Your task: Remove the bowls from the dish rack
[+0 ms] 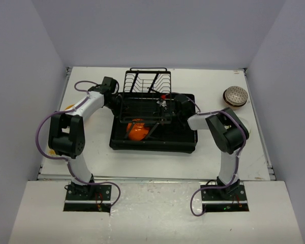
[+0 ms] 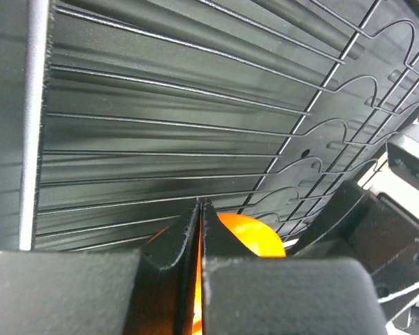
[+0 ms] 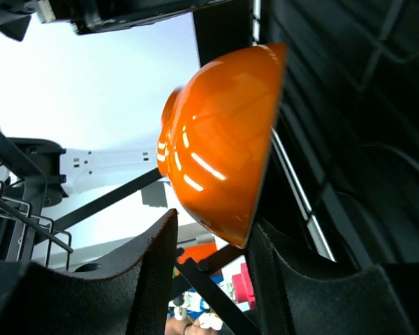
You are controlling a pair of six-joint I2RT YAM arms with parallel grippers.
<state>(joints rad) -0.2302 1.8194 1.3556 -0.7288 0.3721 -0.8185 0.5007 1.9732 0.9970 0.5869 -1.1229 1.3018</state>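
Observation:
An orange bowl [image 1: 137, 130] lies tilted in the black tray of the dish rack [image 1: 183, 145], under the wire frame. My left gripper [image 1: 118, 103] is at the rack's left side. In the left wrist view its fingers [image 2: 200, 204] are shut with only a thin slit between them, and the orange bowl [image 2: 255, 236] shows just beyond them. My right gripper [image 1: 163, 105] reaches in from the right. In the right wrist view it [image 3: 215, 220] is open, with the lower rim of the orange bowl [image 3: 216, 139] between its fingertips.
A brown speckled bowl [image 1: 235, 96] sits on the table at the far right. A yellow object [image 1: 68, 108] peeks out behind the left arm. The rack's upright wire section [image 1: 147, 81] stands at the back. White walls close in the table.

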